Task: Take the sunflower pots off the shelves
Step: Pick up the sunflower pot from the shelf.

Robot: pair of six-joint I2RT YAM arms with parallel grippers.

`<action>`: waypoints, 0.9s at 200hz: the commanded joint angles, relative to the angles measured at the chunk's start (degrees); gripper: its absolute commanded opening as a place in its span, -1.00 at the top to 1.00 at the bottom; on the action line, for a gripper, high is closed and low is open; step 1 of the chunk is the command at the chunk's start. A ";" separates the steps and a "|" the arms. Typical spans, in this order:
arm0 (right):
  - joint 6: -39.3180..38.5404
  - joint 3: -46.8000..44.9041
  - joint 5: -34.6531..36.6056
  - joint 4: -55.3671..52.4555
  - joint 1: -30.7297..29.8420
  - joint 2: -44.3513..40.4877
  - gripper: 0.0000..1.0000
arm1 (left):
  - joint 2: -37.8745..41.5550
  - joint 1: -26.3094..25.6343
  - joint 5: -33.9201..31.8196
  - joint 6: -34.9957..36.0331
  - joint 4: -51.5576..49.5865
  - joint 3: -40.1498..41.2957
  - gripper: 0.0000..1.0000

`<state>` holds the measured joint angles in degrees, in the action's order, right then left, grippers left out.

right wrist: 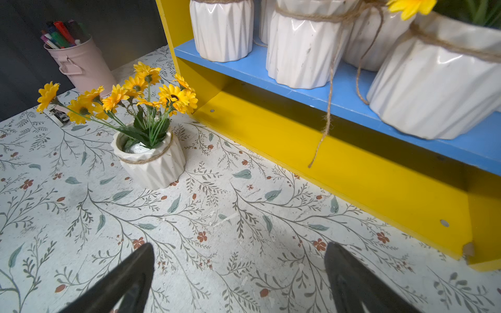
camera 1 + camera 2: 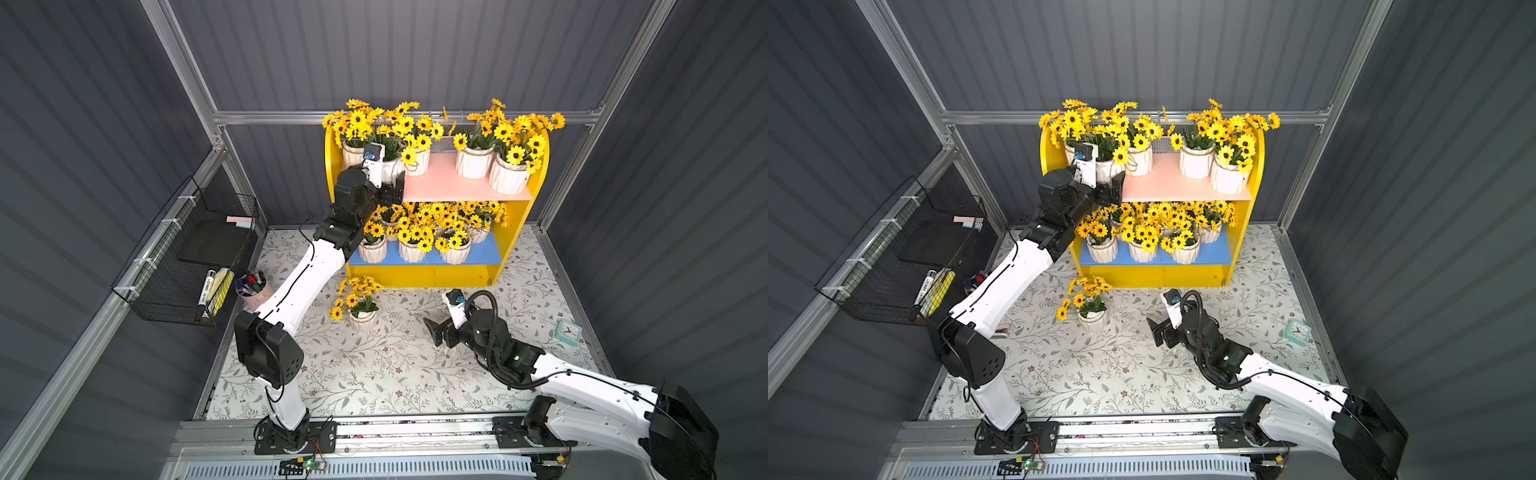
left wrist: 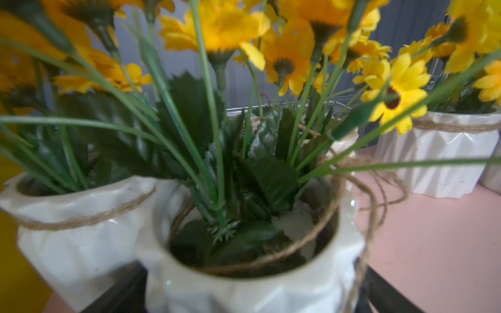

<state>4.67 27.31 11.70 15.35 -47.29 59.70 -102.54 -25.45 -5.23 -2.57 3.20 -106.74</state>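
1. shelves (image 2: 415, 276) stand at 12 o'clock on the table (image 2: 395, 374) in both top views, with their yellow sides upright against the back wall.
2. five sunflower pots (image 2: 473, 162) are on the pink board (image 2: 453, 183): three are bunched toward 9 o'clock and two toward 3 o'clock, with bare board between the groups.
3. more pots crowd the blue board (image 2: 486, 251) below, three in the front row and others behind them under the blooms.
4. left gripper (image 2: 390, 189) reaches to the 9 o'clock end of the pink board, with a jaw on either side of the front-left pot (image 3: 244, 292) at the board's front edge.
5. in the blurred left wrist view, dark fingers (image 3: 122, 290) flank that pot's ribbed wall. i cannot tell whether they are clenched on it or only just beside it.
6. neighbour pot (image 3: 81, 244) stands just beside the front-left pot, with twine around its rim.
7. loose pot (image 2: 362, 319) stands upright on the table, off the shelves, at 6 o'clock from their 9 o'clock corner.
8. right gripper (image 2: 434, 331) hangs low over the table at 3 o'clock from the loose pot and well apart from it. it is released, with its jaws spread wide and only floral table between them.
9. pink cup (image 2: 251, 291) of markers sits at the table's 9 o'clock edge, a teal clock (image 2: 568, 332) sits near the 3 o'clock edge, and a black wire rack (image 2: 174, 266) hangs on the wall at 9 o'clock.
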 commanded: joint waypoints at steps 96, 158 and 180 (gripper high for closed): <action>0.51 -1.27 -1.63 0.46 0.53 -0.09 -0.98 | -1.42 -0.12 -0.91 2.69 2.02 -1.56 -0.88; 0.74 -1.47 -1.97 0.45 0.52 -0.88 -0.98 | 0.44 -0.12 -0.47 3.94 2.50 1.23 -0.19; 0.78 -1.64 -1.96 0.47 0.53 -1.04 -0.98 | 1.44 -0.12 -0.20 3.96 2.42 2.39 -0.03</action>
<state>5.04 26.48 10.26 15.33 -47.00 59.59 -103.13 -25.45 -5.39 -0.99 6.09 -106.30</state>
